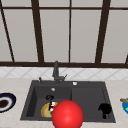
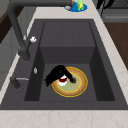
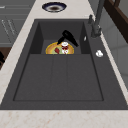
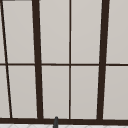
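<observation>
left hand (image 2: 56, 73) over left basin, fingers open around small white-and-red thing (image 2: 63, 79) | thing sits on yellow plate (image 2: 81, 86), directly under hand | right hand (image 1: 105, 109) idle at sink's (image 1: 87, 100) near right, fingers unclear

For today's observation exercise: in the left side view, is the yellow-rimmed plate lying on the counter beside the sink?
No, the yellow-rimmed plate lies on the floor of the sink basin, under the left hand.
</observation>
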Motion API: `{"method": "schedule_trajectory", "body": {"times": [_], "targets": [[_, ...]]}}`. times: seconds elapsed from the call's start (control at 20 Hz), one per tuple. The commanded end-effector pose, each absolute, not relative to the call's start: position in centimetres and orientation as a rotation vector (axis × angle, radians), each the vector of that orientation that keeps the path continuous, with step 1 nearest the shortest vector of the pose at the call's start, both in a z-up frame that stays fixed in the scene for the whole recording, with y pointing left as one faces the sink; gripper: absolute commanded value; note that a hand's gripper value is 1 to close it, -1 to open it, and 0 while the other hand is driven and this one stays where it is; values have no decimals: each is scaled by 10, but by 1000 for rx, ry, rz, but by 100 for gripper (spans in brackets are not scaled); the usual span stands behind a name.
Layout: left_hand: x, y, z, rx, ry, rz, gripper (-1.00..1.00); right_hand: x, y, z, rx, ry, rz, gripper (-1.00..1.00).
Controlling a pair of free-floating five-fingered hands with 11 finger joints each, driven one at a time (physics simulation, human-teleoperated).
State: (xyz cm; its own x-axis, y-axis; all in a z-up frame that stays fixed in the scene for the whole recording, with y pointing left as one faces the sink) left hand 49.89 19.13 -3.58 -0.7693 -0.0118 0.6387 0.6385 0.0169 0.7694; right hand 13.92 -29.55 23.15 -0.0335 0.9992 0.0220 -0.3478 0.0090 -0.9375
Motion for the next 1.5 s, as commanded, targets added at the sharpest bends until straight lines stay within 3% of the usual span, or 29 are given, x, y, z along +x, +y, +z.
{"method": "schedule_trajectory", "body": {"times": [0.0,0.35,1.4,1.45], "targets": [[491,184,-29,-628,-1835,-1812,-100,139,-295,231,-915,-977,1372,0],[458,181,-23,-621,-1841,-1817,-100,139,-295,231,-915,-977,1372,0],[513,180,-77,-754,-1720,-1716,-100,139,-295,231,-915,-977,1372,0],[514,180,-77,-768,-1707,-1704,100,139,-295,231,-915,-977,1372,0]]}}
